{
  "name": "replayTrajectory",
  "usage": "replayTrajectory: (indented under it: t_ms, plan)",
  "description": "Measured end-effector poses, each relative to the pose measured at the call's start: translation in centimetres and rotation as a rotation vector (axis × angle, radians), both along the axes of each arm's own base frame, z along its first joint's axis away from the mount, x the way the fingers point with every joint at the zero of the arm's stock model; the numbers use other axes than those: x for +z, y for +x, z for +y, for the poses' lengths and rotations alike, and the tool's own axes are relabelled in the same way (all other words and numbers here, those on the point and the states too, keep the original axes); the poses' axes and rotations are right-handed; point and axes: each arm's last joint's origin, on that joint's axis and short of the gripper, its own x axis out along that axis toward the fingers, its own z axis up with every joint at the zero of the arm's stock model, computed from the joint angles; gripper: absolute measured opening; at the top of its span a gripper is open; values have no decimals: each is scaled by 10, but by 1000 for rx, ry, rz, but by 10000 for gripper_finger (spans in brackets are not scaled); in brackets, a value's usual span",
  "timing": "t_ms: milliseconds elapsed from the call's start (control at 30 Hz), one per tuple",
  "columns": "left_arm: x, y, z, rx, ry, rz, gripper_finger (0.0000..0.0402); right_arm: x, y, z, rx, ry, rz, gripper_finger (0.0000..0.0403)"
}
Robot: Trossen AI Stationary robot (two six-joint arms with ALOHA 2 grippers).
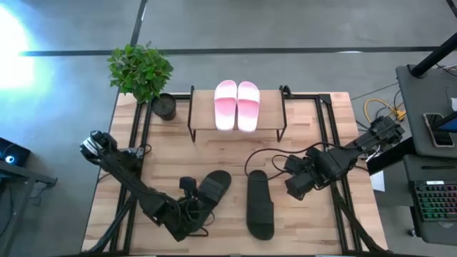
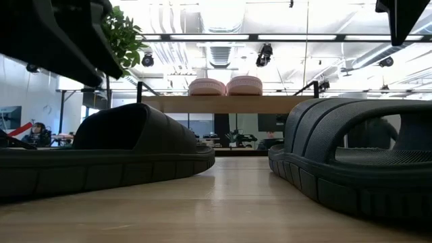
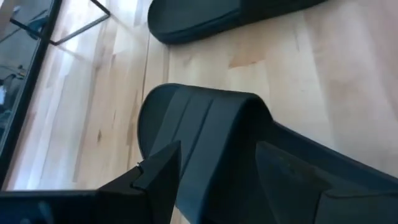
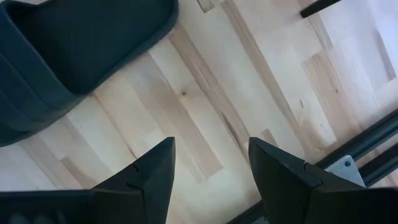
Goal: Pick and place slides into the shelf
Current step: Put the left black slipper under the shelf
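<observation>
Both light pink slides lie side by side on the shelf's plank top, at the table's far middle. Two black slides rest sole-down on the table. The left black slide lies slanted, the right black slide lies lengthwise. My left gripper is open at the left slide's near end, both fingers still above the slide. My right gripper hangs open over bare wood, right of the right slide. My left gripper hovers above the left black slide, coming from the table's near left. Neither finger touches the strap yet. The slide lies flat on the table.
A potted plant and a dark pot stand at the far left corner. A black cable loops on the table between the shelf and the right arm. Bare wood lies between the two black slides and in front of the shelf.
</observation>
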Motion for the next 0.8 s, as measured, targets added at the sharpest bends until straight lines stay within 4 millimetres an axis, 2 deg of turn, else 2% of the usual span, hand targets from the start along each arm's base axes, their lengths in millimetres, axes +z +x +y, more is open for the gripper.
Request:
replayTrajectory:
  t_ms: [367,500,600,700,800]
  plan:
    - [-45,20,13,83,155,81,184,-6,-1,-1,-24,-9,14,196]
    - [-57,32,30,161,239,88,139,-9,-2,-1,-38,-14,23,196]
    - [-61,43,47,219,284,93,81,-11,-2,-1,-45,-16,26,196]
    - [-64,56,72,308,305,98,19,-13,-2,-2,-53,-21,25,196]
    - [-64,68,106,456,286,77,10,-13,-2,-2,-82,-40,6,196]
